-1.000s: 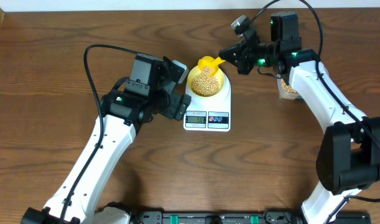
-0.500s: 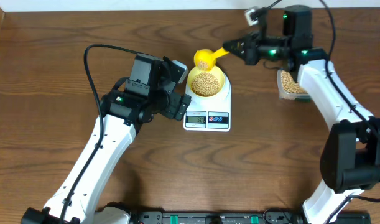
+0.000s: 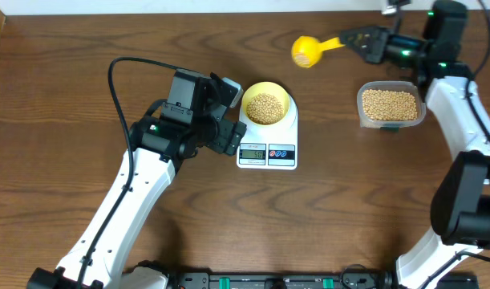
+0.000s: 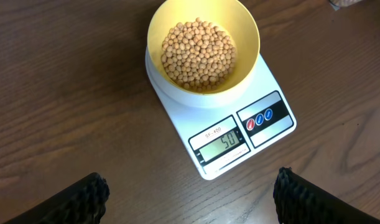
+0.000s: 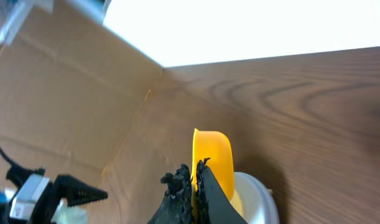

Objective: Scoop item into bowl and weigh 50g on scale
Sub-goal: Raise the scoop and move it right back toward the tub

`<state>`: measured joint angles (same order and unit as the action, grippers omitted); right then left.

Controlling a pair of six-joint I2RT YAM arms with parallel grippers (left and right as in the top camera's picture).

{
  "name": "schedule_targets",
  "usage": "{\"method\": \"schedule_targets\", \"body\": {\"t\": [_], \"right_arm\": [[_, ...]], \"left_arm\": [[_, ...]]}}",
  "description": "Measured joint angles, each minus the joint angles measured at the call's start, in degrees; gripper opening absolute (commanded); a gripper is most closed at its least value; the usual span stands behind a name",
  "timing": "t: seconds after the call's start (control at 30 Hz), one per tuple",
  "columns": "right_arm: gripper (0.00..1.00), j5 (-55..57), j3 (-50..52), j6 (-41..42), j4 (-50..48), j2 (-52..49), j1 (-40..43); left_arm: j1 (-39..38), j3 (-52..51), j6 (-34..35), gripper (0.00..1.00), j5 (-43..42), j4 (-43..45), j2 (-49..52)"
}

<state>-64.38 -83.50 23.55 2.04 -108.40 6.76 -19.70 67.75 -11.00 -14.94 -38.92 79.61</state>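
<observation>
Ahead of the wide-open left gripper (image 4: 191,176), bowl (image 4: 247,38) of beans (image 4: 198,55) atop scale (image 4: 224,144).

Dark wood-grain table (image 3: 228,233), white strip (image 3: 148,6) along its far edge, perhaps cardboard panel (image 5: 65,112) beside

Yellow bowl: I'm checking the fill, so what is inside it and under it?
Tan beans lie in the bowl, covering its floor. It stands on the white scale, whose platform is mostly hidden.

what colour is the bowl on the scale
The bowl is pale yellow; the left wrist view shows it best.
</observation>
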Motion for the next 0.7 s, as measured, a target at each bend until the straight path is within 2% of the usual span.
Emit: {"method": "schedule_targets", "body": {"t": [0.4, 0.7], "right_arm": [[0.01, -4.02, 0.00, 4.33, 0.79, 0.00, 11.32], [0.01, -5.01, 0.00, 5.73, 7.15, 0.00, 17.97]], "left_arm": [[0.00, 0.00, 0.00, 0.87, 0.00, -0.02, 0.00], [0.00, 0.00, 0.00, 0.87, 0.00, 0.00, 0.00]]}}
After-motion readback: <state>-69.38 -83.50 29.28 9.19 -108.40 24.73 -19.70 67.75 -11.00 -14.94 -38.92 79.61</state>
